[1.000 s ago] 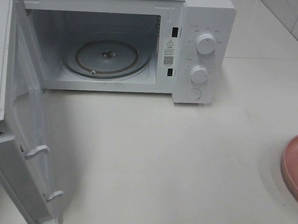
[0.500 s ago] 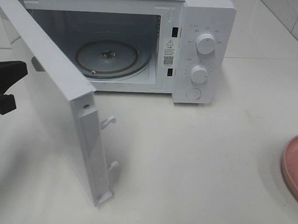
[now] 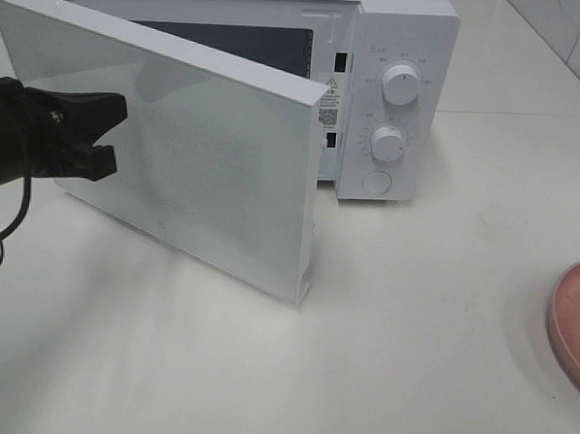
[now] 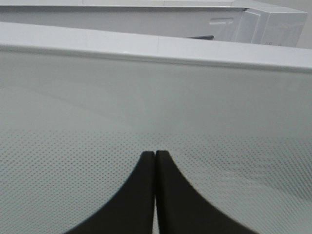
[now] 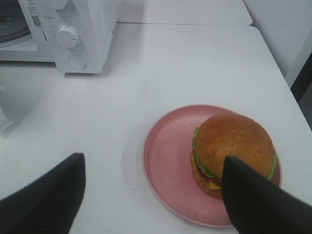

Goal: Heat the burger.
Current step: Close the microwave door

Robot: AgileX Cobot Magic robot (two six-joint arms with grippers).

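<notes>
The burger [image 5: 234, 146], with its golden-brown bun and green lettuce edge, sits on a round pink plate [image 5: 165, 161] in the right wrist view. My right gripper [image 5: 153, 163] hovers open above the plate, holding nothing. In the exterior view only the plate's edge [image 3: 575, 319] shows at the far right; the burger and the right gripper lie outside that view. My left gripper [image 3: 109, 135] is shut, with its tips [image 4: 155, 154] against the outer face of the white microwave's door [image 3: 206, 145]. The door stands partly closed and hides most of the cavity.
The microwave [image 3: 401, 48] stands at the back of the white table [image 3: 410, 330], with two dials [image 3: 401, 85] and a round button on its right panel. A tiled wall rises at the back right. The door's free edge juts toward the table's middle.
The door has swung from wide open at the left to partly closed across the cavity. My left gripper came in from the left and followed the door rightward.
</notes>
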